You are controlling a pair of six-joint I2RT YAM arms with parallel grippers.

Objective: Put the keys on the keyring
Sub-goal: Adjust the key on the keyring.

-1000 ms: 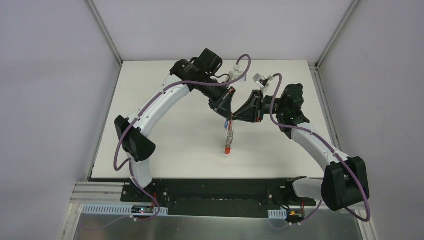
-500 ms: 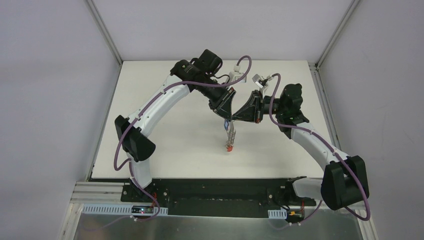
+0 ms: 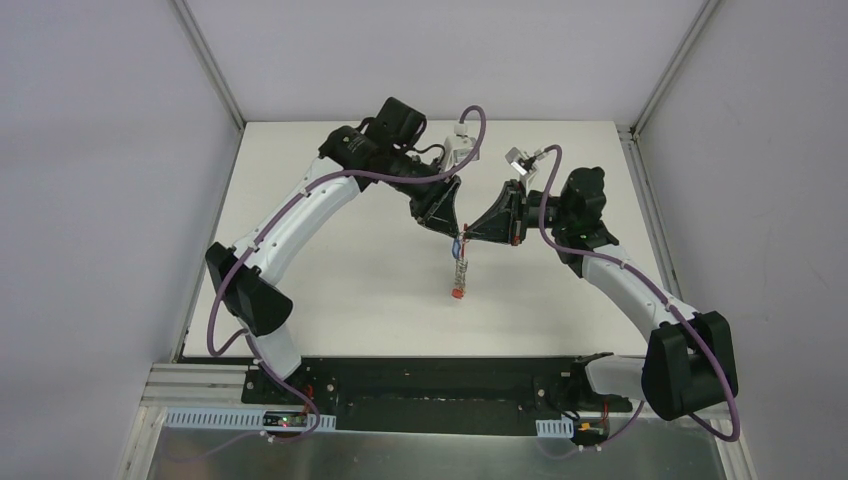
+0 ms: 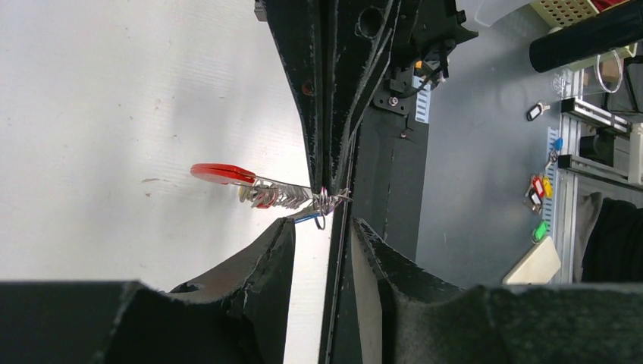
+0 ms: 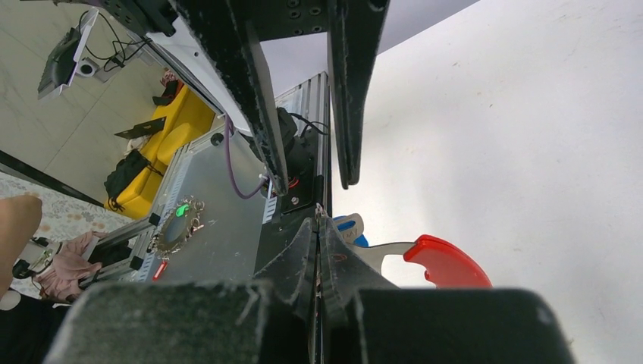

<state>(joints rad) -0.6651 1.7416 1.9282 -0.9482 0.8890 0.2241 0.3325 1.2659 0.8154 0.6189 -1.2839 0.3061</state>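
I see the oval keyring (image 3: 460,270), half bright red and half grey with small metal clips. It is held edge-on near the middle of the white counter (image 3: 330,270), its red end pointing to 6 o'clock in the top view. My right end effector (image 3: 468,238) reaches in from 2 o'clock and is clenched on the grey upper end. A blue oval key tag (image 5: 349,226) sits right beside that pinch. My left end effector (image 3: 452,230), at 11 o'clock of the grip, stands released, its fingers (image 4: 277,246) parted and holding nothing. Whether the red end touches the counter I cannot tell.
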